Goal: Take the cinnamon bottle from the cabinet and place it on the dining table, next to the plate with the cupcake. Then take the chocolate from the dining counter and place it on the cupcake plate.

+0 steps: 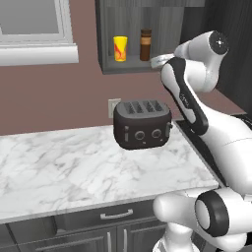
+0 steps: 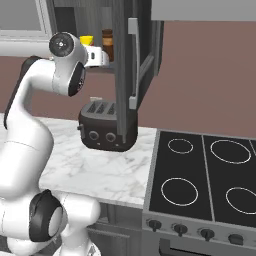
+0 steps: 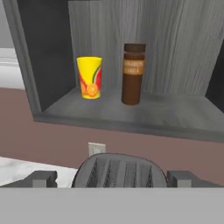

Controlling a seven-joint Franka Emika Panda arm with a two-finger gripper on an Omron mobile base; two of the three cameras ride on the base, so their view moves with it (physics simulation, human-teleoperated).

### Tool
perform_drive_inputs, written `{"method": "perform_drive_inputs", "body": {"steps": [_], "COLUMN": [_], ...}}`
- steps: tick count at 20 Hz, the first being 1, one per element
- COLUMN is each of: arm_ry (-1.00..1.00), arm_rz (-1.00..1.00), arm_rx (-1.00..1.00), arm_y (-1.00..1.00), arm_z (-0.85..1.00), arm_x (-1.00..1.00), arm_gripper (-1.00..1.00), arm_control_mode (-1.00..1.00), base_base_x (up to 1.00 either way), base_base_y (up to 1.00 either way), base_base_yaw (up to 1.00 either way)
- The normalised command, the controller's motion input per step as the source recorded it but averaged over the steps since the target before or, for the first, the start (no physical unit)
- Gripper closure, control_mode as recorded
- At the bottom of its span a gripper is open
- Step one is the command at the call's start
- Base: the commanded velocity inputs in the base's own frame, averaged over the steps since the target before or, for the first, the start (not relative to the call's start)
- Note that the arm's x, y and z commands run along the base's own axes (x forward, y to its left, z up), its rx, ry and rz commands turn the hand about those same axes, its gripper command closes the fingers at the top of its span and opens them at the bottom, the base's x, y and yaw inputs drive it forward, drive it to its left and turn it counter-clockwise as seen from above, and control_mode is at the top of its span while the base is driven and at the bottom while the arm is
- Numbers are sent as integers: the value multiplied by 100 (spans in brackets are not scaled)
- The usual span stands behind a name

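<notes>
Left base view: the white arm (image 1: 197,98) rises from the lower right and bends toward an open wall cabinet (image 1: 106,49). On its shelf stand a yellow cup (image 1: 120,48) and, just to the right, the brown cinnamon bottle (image 1: 145,45), upright and apart from the cup. Below, a dark toaster (image 1: 142,124) sits on the marble counter (image 1: 59,167) in front of a wall outlet (image 1: 113,107). A window (image 1: 34,24) fills the upper left.

Right base view: the arm's hand is level with the shelf, in front of the cup (image 2: 86,40) and bottle (image 2: 107,45). The cabinet door (image 2: 131,65) hangs open, edge-on, partly covering the toaster (image 2: 102,132). A black stove (image 2: 205,175) with four rings adjoins the counter (image 2: 90,170) on the right.

Hand view: the gripper (image 3: 111,179) is spread wide and empty, its two dark fingertips (image 3: 41,179) low at either side of the toaster (image 3: 120,170). Ahead, the bottle (image 3: 133,73) stands upright on the shelf beside the cup (image 3: 89,77), well clear of the fingers.
</notes>
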Motion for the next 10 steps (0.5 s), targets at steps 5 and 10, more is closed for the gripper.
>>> {"method": "perform_drive_inputs", "body": {"steps": [5,10], "arm_ry": [0,0], "arm_rz": [3,3], "arm_rx": [0,0], "arm_y": [-1,-1], "arm_z": [0,0], "arm_x": [57,57], "arm_gripper": [-100,-100], "arm_control_mode": [-100,-100], "base_base_x": [0,0], "base_base_y": [0,0], "base_base_yaw": [0,0]}}
